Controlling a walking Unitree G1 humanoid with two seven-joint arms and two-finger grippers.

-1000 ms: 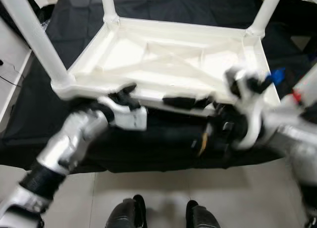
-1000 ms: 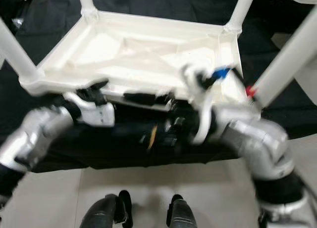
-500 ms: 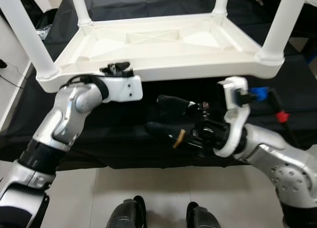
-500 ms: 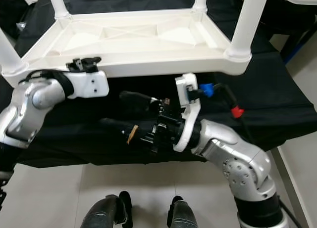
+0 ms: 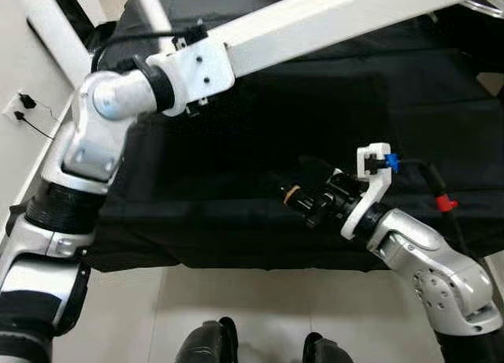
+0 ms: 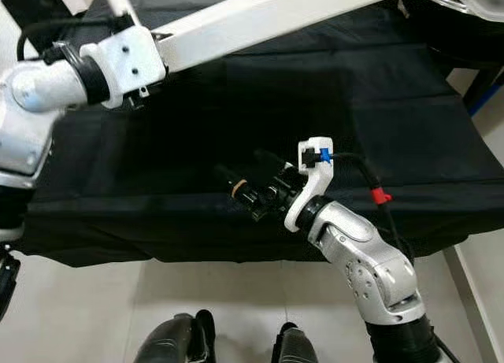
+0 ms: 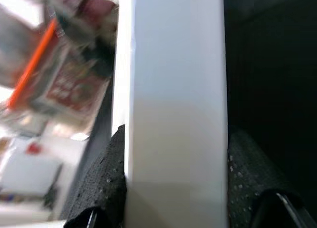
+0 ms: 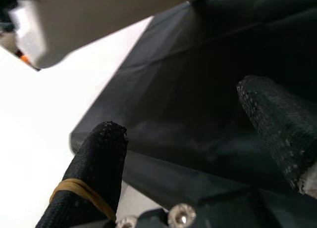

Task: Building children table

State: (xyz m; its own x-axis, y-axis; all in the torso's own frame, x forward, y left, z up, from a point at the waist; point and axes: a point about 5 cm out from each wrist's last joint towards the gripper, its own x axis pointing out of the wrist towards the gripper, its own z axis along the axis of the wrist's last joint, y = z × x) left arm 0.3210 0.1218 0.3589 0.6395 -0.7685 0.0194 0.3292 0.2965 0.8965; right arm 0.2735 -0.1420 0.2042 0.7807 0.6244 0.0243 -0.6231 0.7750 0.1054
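Writing: none that can be read; the red and orange shapes behind the table in the left wrist view are too blurred to make out.
Children's table [image 5: 331, 20]: 1 white plastic table, lifted and tilted above the black cloth [image 5: 260, 127], its long white edge running from the left gripper up toward the upper right; 1 leg [image 5: 153, 9] can be counted for certain, with perhaps a 2nd white bar at the far left.
Left gripper [image 7: 173, 188]: raised high, its 2 black fingers [image 7: 109, 178] clamped on either side of the table's white edge.
Right gripper [image 6: 248, 178]: low over the cloth, holding nothing, its 2 fingers [image 8: 94, 163] spread apart; 1 has a tan band round it.
Robot's feet [image 5: 209, 347]: 2 dark feet on the pale floor [image 5: 260, 316].
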